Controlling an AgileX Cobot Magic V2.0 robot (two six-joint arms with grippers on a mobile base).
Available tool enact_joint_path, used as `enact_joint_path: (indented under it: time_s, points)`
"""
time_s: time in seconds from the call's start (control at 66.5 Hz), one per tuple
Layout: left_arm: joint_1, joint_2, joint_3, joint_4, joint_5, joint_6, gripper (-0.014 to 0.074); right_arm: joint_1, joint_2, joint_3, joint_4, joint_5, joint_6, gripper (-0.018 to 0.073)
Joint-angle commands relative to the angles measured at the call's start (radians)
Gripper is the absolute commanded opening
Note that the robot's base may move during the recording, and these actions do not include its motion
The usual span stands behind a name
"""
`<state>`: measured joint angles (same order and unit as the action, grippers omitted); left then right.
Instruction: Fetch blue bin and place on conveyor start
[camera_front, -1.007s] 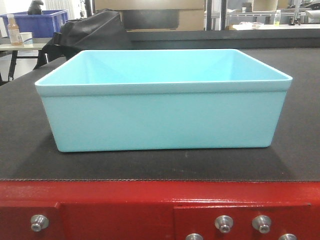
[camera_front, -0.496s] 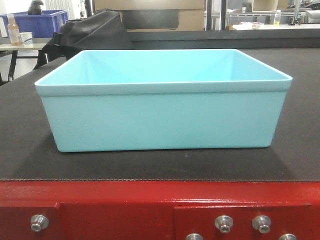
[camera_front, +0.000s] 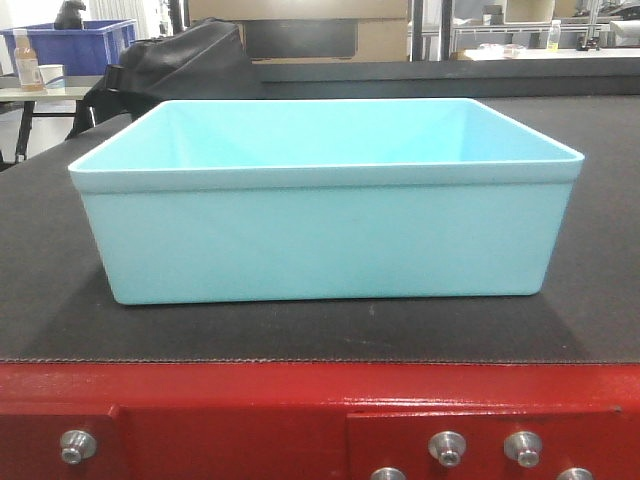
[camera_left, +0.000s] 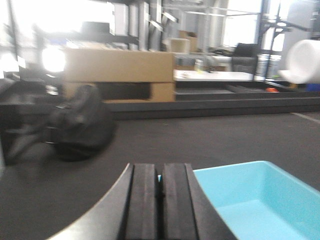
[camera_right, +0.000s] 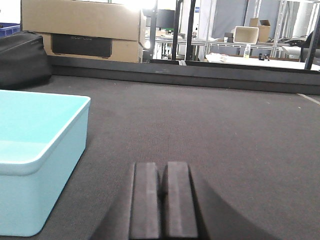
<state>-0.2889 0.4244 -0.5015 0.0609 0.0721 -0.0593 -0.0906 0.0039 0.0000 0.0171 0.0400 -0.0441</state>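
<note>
The blue bin (camera_front: 320, 240) stands upright and empty on the dark belt of the conveyor start (camera_front: 600, 320), just behind its red frame (camera_front: 250, 410) with silver bolts. No gripper shows in the front view. In the left wrist view my left gripper (camera_left: 161, 172) is shut with nothing in it, hovering over the belt at the bin's (camera_left: 250, 200) near left corner; that view is blurred. In the right wrist view my right gripper (camera_right: 163, 170) is shut and empty, low over the belt (camera_right: 225, 130), with the bin (camera_right: 35, 150) apart to its left.
A black bag (camera_front: 180, 60) lies on the belt behind the bin's left side. A dark blue bin (camera_front: 80, 45) and a bottle (camera_front: 28, 60) stand on a table at the far left. Cardboard boxes (camera_right: 80, 20) and shelving stand beyond the belt.
</note>
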Motion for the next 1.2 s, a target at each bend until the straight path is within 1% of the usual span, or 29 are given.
enact_joint_path:
  time_s: [0.0,0.06,0.18,0.286,0.346,0.406,0.466,0.616,0.707,0.752,0.932,1.112,1.188]
  points:
    - [0.072,-0.059,0.049,-0.039,-0.007,0.086,-0.0111,-0.006,-0.004,0.0,-0.011,-0.025,0.002,-0.0165]
    - [0.131,-0.123,0.111,-0.039,-0.011,0.086,-0.0111,-0.006,-0.004,0.0,-0.011,-0.025,0.002,-0.0165]
    - [0.21,-0.229,0.203,-0.018,-0.01,0.086,-0.0111,-0.006,-0.004,0.0,-0.011,-0.025,0.002,-0.0165]
    - [0.276,-0.321,0.286,-0.012,-0.01,0.083,-0.0111,-0.006,-0.004,0.0,-0.011,-0.025,0.002,-0.0165]
    - [0.3,-0.375,0.334,-0.012,-0.01,0.074,-0.0111,-0.006,-0.004,0.0,-0.011,-0.025,0.002,-0.0165]
    - [0.306,-0.419,0.383,-0.012,-0.01,0.059,-0.0111,-0.006,-0.004,0.0,-0.011,-0.025,0.002,-0.0165]
    - [0.306,-0.424,0.423,-0.005,-0.007,0.022,-0.0111,-0.006,-0.004,0.0,-0.011,-0.025,0.002,-0.0165]
    - [0.306,-0.424,0.502,-0.003,-0.016,0.022,-0.0111,-0.006,-0.004,0.0,-0.011,-0.025,0.002,-0.0165]
    - [0.306,-0.424,0.502,-0.003,-0.038,0.022,-0.0111,-0.006,-0.004,0.0,-0.011,-0.025,0.002,-0.0165]
    - [0.306,-0.424,0.502,-0.003,-0.014,0.022,-0.0111,-0.006,-0.004,0.0,-0.011,-0.025,0.002,-0.0165]
    - [0.306,-0.424,0.502,-0.003,-0.016,0.022,-0.0111,-0.006,-0.004,0.0,-0.011,-0.025,0.002,-0.0165]
    - [0.306,-0.424,0.502,-0.003,-0.09,0.033,-0.0111,-0.006,-0.004,0.0,-0.011,-0.025,0.002,-0.0165]
    - [0.306,-0.424,0.502,-0.003,-0.094,0.033,-0.0111,-0.006,-0.004,0.0,-0.011,-0.025,0.002,-0.0165]
